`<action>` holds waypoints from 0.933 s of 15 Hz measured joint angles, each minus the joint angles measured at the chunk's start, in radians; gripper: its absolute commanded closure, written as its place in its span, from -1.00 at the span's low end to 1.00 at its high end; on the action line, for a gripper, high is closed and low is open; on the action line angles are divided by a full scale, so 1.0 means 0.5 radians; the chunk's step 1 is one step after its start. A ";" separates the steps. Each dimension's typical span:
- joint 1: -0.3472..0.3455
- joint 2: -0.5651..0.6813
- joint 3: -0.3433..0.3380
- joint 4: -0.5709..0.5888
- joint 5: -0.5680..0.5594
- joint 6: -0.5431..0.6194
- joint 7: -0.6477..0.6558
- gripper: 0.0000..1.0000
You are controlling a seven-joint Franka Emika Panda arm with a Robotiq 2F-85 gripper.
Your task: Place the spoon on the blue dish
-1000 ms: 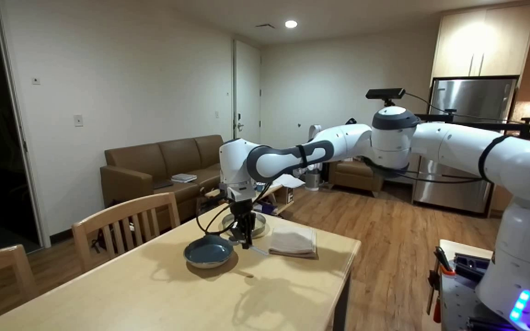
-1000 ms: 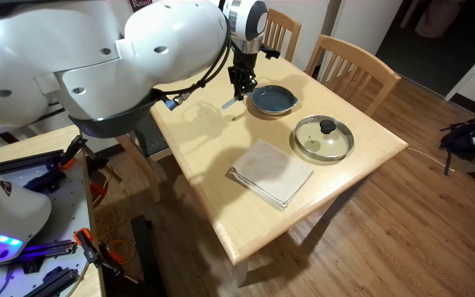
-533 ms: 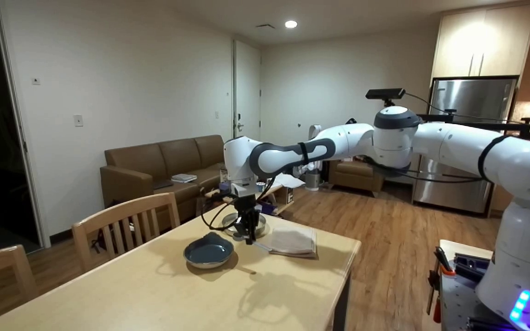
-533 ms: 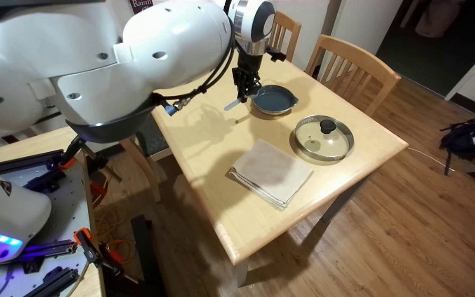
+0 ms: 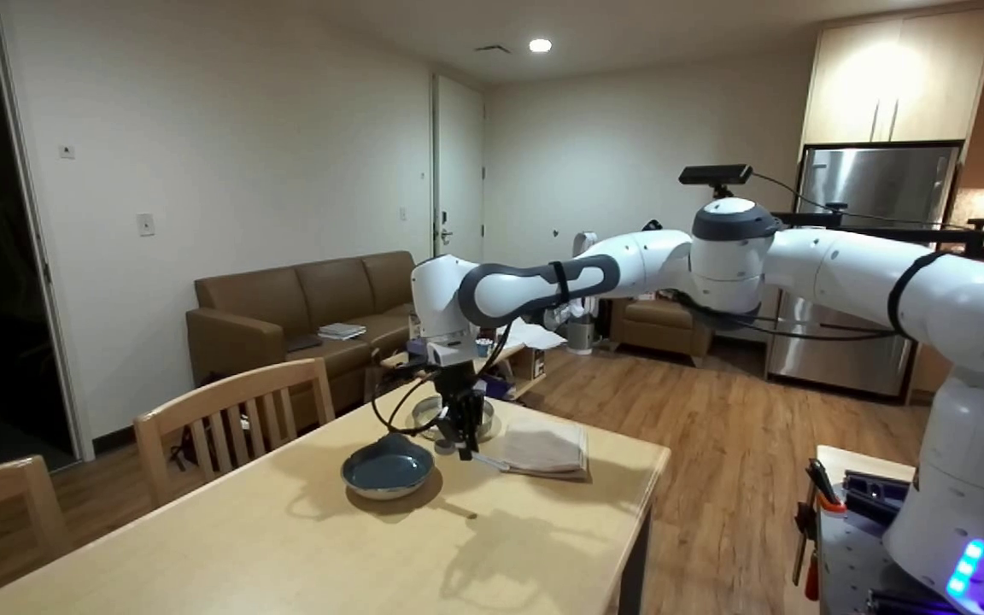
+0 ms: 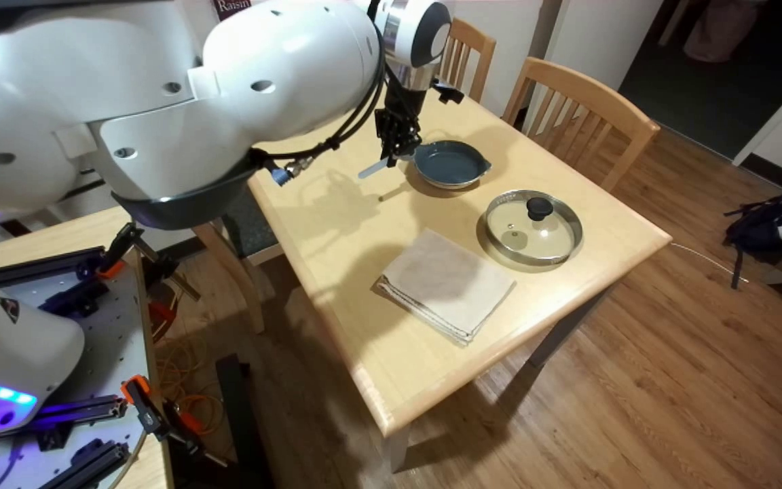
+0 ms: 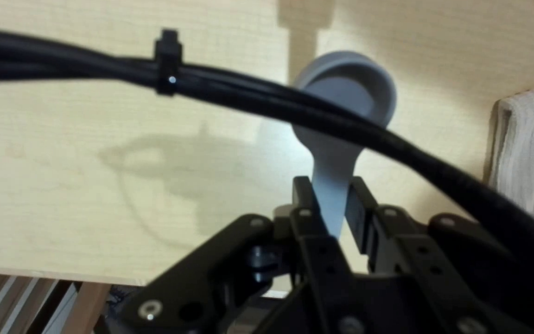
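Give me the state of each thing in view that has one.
Spoon: held above the table, bowl facing up.
Tool: closed on the spoon's handle.
Blue dish: upright, spoon not in it.
Napkin: folded.
Glass lid: knob up.
Base lights: lit blue.
Ceiling light: on.
Upper cabinet: shut.

Folded napkin [image 6: 447, 285] near a black-knobbed glass lid [image 6: 530, 236], wooden table [image 6: 398, 380] beneath

Grey spoon [image 7: 334, 157], blue dish [image 6: 452, 164], black pincer [image 7: 332, 199]
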 measured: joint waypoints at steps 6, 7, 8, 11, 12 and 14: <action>0.074 -0.001 0.182 0.199 0.020 -0.303 0.001 0.89; 0.075 -0.001 0.191 0.211 0.044 -0.314 0.001 0.58; 0.074 -0.002 0.189 0.212 0.046 -0.314 0.001 0.58; 0.079 -0.001 0.171 0.211 0.046 -0.314 0.001 0.89; 0.080 -0.001 0.171 0.211 0.046 -0.314 0.001 0.89; 0.081 -0.001 0.162 0.211 0.046 -0.313 0.001 0.89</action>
